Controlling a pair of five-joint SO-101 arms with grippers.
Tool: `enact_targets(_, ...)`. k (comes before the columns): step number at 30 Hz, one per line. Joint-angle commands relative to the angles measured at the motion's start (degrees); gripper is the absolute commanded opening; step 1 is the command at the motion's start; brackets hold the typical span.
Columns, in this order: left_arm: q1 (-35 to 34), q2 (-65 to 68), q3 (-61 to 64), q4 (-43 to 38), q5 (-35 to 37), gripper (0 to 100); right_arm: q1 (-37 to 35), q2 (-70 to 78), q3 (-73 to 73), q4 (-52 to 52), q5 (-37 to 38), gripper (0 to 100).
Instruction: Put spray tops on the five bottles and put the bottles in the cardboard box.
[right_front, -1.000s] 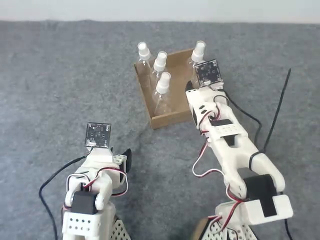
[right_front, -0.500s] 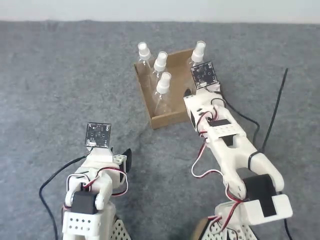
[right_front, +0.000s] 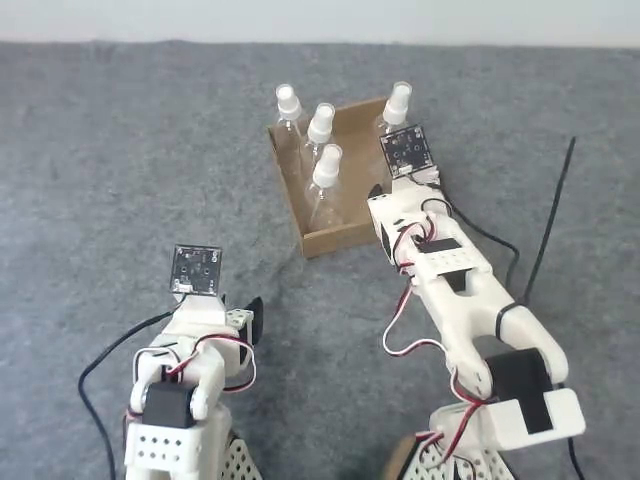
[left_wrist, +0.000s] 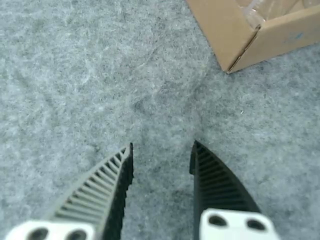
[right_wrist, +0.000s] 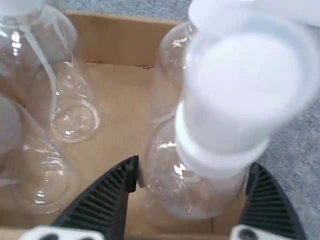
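Left gripper (left_wrist: 162, 146): jaws a moderate gap apart, nothing between them. It hangs over bare grey carpet (left_wrist: 75, 65), short of the cardboard box (left_wrist: 235, 37), and the box's near-left corner shows ahead of the jaws. The left arm (right_front: 185, 370) is folded back by its base, well apart from the box.

Right gripper (right_wrist: 192, 170): jaws part open, one on either side of a clear bottle (right_wrist: 187, 192) standing inside the box by its right wall. The tips sit just beside the bottle's wall on both sides; can't tell if they touch. The white spray top (right_wrist: 245, 90) is on that bottle, directly under the wrist camera. In the high view the right arm (right_front: 455, 270) comes in over the box's near-right corner and its camera board (right_front: 407, 150) covers this bottle.

The box is open side up, flat on the carpet. The other bottles are all upright and all have white tops on:
- near-left bottle (right_front: 326, 180): inside, in the box's near-left corner.
- centre bottle (right_front: 319, 125): inside, just behind the first.
- far-left bottle (right_front: 288, 105): at the box's far-left corner. It looks inside the wall, but can't tell for sure.
- far-right bottle (right_front: 397, 100): at the box's far-right corner, just behind the camera board.

In the right wrist view, bare cardboard floor shows between the bottles.
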Motion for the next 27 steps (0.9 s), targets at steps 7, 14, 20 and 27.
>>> enact_targets(7,0.1,-0.8,-0.6,0.4,0.0,17,-0.1,-9.5,-2.6,6.5,-0.1,28.2)
enact_targets(14,0.1,-0.8,-0.6,0.4,0.0,17,-0.1,-11.3,-2.6,9.3,0.0,28.2)
enact_targets(20,0.1,-0.8,-0.6,0.4,0.0,17,0.0,-15.1,-2.6,14.6,0.0,28.1)
enact_targets(27,0.1,-0.8,-0.6,0.4,0.0,17,0.0,-20.0,-2.6,21.3,0.1,27.9)
